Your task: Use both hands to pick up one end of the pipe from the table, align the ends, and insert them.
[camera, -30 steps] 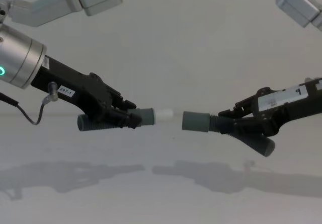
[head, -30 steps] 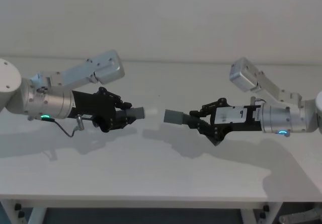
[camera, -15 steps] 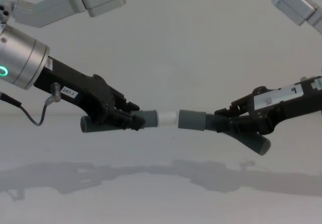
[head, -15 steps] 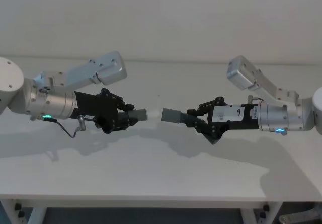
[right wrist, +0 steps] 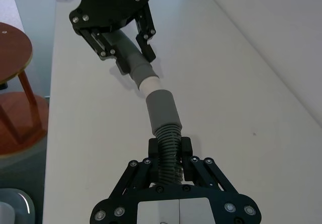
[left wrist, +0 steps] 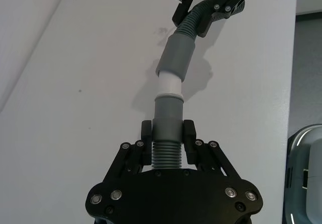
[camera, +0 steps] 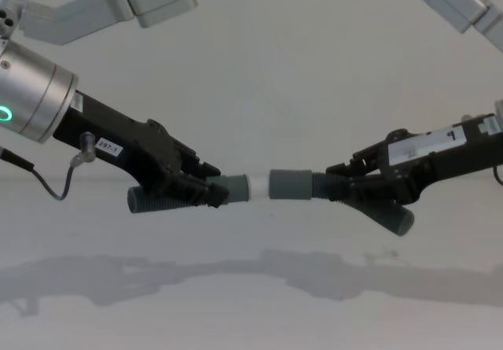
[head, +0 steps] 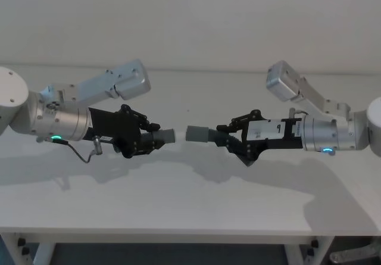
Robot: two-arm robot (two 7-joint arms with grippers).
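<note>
Both pieces hang above the table (head: 190,199), cuffs meeting so they can slide together; the left gripper (camera: 211,193) is clamped on the lighter piece (camera: 234,187); the right gripper (camera: 339,186) clasps the darker piece (camera: 292,185), its wide cuff at the whitish tip (left wrist: 168,86).

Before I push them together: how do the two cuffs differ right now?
The left cuff, on the piece held by the left gripper, ends in a narrow whitish tip; the right cuff, on the piece held by the right gripper, is plain dark grey. The right cuff is wider and longer, the left one slimmer. Both face each other above the table, roughly in line, tip at the right cuff's mouth.
</note>
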